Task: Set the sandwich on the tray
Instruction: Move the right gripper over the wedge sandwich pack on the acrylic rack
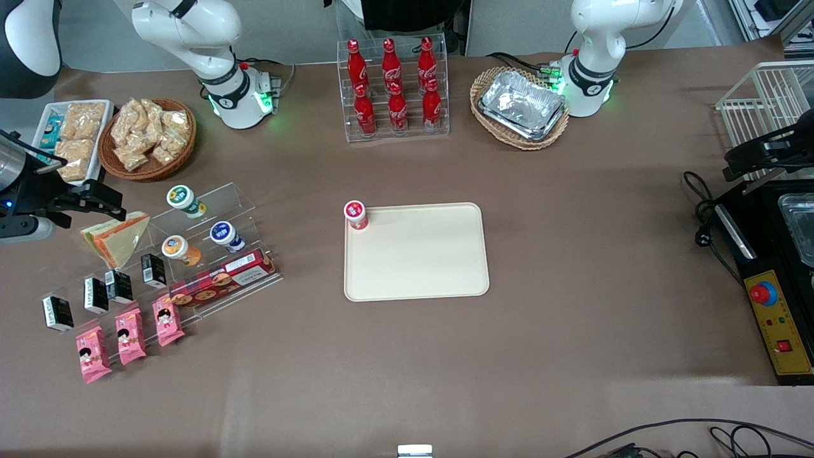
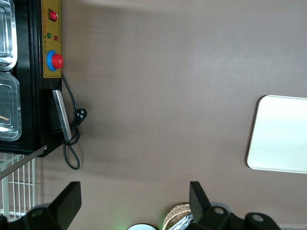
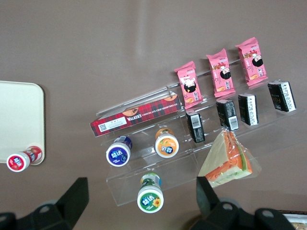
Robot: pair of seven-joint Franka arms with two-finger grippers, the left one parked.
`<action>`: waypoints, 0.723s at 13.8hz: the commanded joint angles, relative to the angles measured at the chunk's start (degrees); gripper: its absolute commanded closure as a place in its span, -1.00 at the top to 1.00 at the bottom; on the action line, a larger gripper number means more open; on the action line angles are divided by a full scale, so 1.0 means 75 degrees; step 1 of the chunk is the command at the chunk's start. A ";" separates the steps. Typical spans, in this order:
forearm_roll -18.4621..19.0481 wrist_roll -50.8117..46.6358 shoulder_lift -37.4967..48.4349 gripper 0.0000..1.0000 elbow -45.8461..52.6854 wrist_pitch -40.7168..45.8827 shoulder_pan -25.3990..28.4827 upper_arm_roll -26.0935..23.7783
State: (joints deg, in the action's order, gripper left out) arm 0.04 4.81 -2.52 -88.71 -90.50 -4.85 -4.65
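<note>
Sandwich wedge in clear wrap, pale bread with orange-green filling (image 1: 116, 237), lies untouched on the clear acrylic step rack (image 1: 210, 254), far below the spread-fingered gripper (image 1: 102, 202), well apart from the cream rectangular tray (image 1: 416, 254).

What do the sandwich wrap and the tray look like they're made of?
The sandwich seems wrapped in clear glossy film: its bread and filling show through. The tray looks like matte cream plastic with rounded corners. The gripper, open, hovers high above the sandwich's level.
</note>
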 commanded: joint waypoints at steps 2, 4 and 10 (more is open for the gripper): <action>-0.0100 0.0108 0.0008 1.00 -0.0031 -0.0144 0.0014 0.0011; -0.0134 0.0121 0.0031 1.00 0.0027 -0.0109 -0.0009 0.0011; -0.0029 0.0097 -0.0016 1.00 0.0063 -0.0214 -0.0033 0.0023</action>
State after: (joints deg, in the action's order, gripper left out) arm 0.04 4.84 -2.44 -88.62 -91.67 -4.79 -4.69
